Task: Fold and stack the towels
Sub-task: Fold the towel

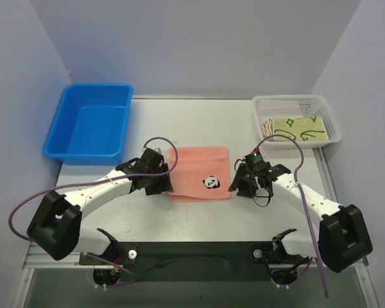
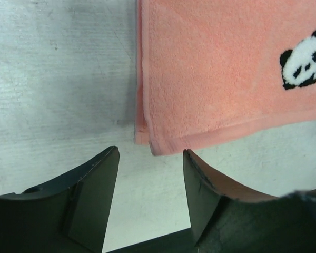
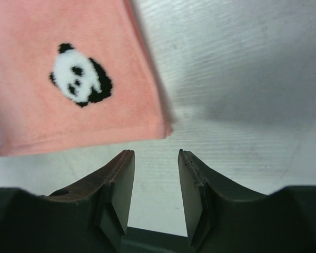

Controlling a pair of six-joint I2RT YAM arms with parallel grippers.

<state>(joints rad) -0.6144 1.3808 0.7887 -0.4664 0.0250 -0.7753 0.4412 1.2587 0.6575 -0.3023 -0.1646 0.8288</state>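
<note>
Evidently soft, light and floppy, the folded salmon-pink terry towel with a panda motif point(image 1: 199, 170) lies flat on the pale table point(image 1: 237, 128) between the left gripper point(image 2: 149, 157) and right gripper point(image 3: 155, 154), both part-open and empty, and is probably best pinched at its near corners.

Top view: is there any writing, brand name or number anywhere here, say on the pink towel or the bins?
None can be read. The salmon-pink towel carries only a panda picture; the pale green towel in the white basket shows green outlines, not letters; the blue bin is plain.
</note>
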